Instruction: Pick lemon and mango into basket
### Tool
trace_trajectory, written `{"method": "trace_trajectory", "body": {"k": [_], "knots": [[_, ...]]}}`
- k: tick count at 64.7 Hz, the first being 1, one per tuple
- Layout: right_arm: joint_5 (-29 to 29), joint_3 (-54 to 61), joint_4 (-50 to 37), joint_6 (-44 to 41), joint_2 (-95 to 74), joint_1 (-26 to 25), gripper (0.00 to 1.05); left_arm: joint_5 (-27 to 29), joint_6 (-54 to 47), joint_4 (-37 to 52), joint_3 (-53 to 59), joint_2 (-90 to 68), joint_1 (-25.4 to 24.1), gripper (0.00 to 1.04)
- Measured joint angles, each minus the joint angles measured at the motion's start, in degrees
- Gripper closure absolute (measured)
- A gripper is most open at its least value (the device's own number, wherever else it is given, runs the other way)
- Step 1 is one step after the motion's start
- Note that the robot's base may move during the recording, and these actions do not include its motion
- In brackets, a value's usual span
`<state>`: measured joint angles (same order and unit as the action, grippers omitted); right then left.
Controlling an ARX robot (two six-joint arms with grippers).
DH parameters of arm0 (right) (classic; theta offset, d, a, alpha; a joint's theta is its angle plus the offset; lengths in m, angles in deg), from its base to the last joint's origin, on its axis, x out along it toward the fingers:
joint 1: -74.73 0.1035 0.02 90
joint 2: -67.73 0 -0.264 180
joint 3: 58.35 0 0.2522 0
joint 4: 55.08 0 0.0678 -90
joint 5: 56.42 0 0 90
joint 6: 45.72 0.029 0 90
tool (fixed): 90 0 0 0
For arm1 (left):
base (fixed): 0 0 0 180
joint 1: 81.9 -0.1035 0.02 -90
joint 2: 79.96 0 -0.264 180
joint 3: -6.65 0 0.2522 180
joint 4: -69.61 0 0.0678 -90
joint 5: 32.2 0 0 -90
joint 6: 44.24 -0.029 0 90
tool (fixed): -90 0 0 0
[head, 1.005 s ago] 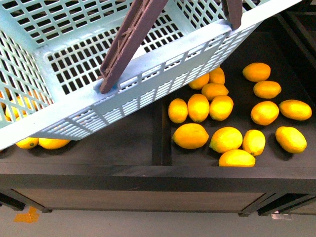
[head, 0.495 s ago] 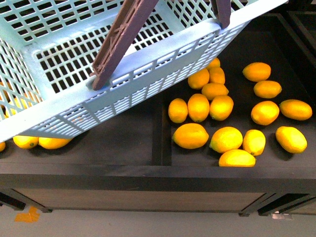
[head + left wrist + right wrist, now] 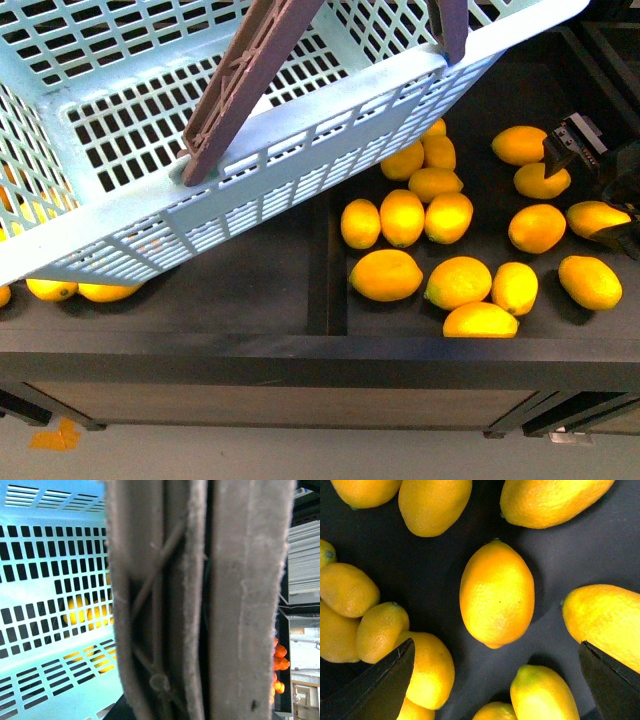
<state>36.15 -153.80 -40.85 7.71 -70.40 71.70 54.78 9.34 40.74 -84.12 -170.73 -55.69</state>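
A bright yellow lemon (image 3: 497, 594) lies on its side on a dark shelf (image 3: 250, 290), filling the middle of the right wrist view, with bare shelf showing all round it. This gap from its neighbours probably makes it the easiest fruit to lift without nudging others. The right gripper (image 3: 497, 642) hangs over it with its jaws spread wide and nothing between them, one black fingertip to each side of the fruit, apparently lined up for a grasp. In the front view the right gripper (image 3: 592, 190) shows at the far right, above a loose pile of lemons (image 3: 460, 280) in the right-hand compartment. Which of these is the chosen lemon cannot be told. The pale teal basket (image 3: 330, 110) hangs tilted above the left compartment with its open top toward the robot. It seems to be held there so fruit can be dropped in, and nothing shows inside it. Its brown handle (image 3: 240, 85) rises out of frame and fills the left wrist view. The left gripper's jaws do not show anywhere, so their grip cannot be told. No mango can be made out with certainty.
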Motion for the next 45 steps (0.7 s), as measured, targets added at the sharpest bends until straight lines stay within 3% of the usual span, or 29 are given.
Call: {"method": "trace_trajectory", "body": {"k": [45], "knots": [[0.8,-14.9,4.5,2.3,-12.3,2.7,0.09,0.0,0.0,0.0,0.0,0.0,0.0,0.90]]}}
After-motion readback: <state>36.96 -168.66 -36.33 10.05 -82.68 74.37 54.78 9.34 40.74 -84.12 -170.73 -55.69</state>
